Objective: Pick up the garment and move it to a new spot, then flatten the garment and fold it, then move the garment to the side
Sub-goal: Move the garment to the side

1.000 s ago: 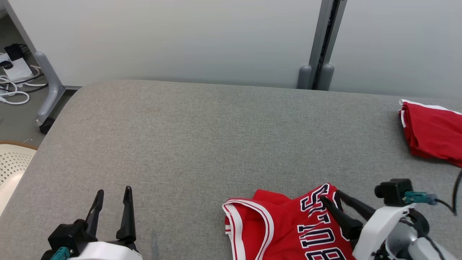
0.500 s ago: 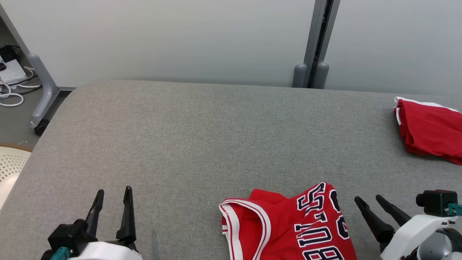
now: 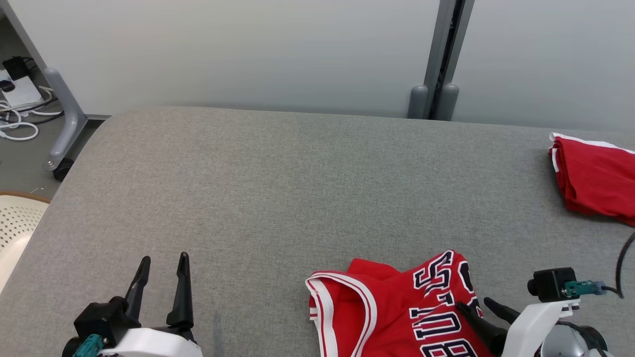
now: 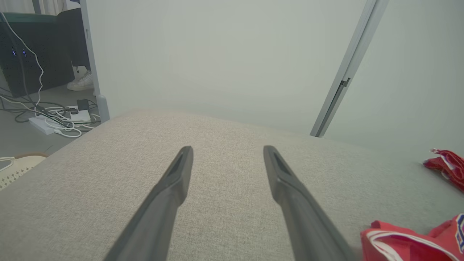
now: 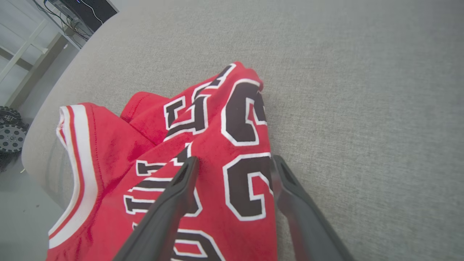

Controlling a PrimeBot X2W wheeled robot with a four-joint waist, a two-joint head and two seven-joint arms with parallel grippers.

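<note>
A crumpled red jersey (image 3: 397, 312) with dark lettering and white trim lies at the near edge of the grey table (image 3: 278, 188); it also shows as the jersey (image 5: 203, 145) in the right wrist view and the jersey (image 4: 409, 243) at the lower right of the left wrist view. My right gripper (image 3: 475, 304) is open, its fingers low over the jersey's right edge. In the right wrist view this gripper (image 5: 234, 161) straddles the lettered cloth, one finger over the cloth and the other at the cloth's edge. My left gripper (image 3: 164, 258) stands open over bare table to the jersey's left, and the same gripper (image 4: 228, 149) holds nothing.
Another red garment (image 3: 595, 181) lies folded at the table's far right edge. A pale perforated basket (image 3: 17, 218) sits off the table's left side. Cables (image 3: 20, 114) and a wheeled stand leg (image 3: 62, 124) are on the floor beyond. A grey partition wall backs the table.
My right gripper swung out to the right of the jersey, then came back over its right edge, nearer to me. The head camera shifted slightly. The jersey kept its shape.
</note>
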